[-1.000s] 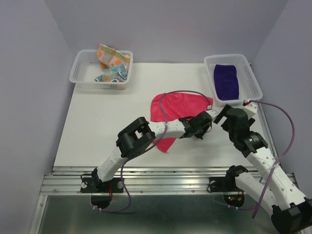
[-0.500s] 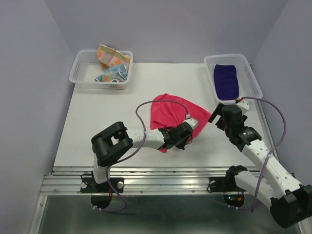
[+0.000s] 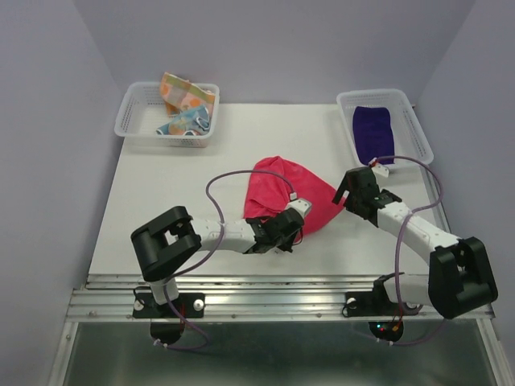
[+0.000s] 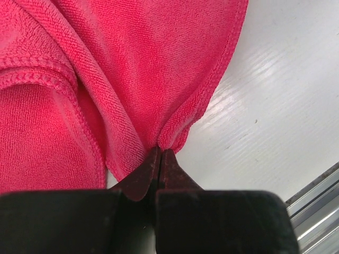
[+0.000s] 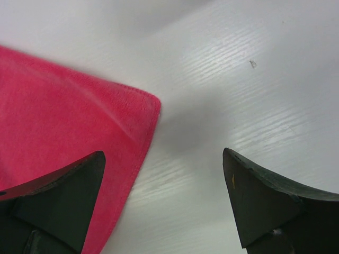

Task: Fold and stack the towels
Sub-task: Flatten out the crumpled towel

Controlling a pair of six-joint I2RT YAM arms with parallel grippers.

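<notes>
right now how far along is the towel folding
Done: the purple towel lies neatly in the right basket. In hand: the pink towel is bunched on the table, left gripper shut on its edge, right gripper open over a corner. Left: two patterned towels sit crumpled in the left basket.

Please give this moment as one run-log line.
left gripper: shut on pink towel edge | right gripper: open, at pink towel corner | purple towel: in right basket

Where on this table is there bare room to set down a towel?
Left of the pink towel, between left basket and left arm; also the far strip across to the right basket. Crowded centre-right: left claw, right claw at the towel.
</notes>
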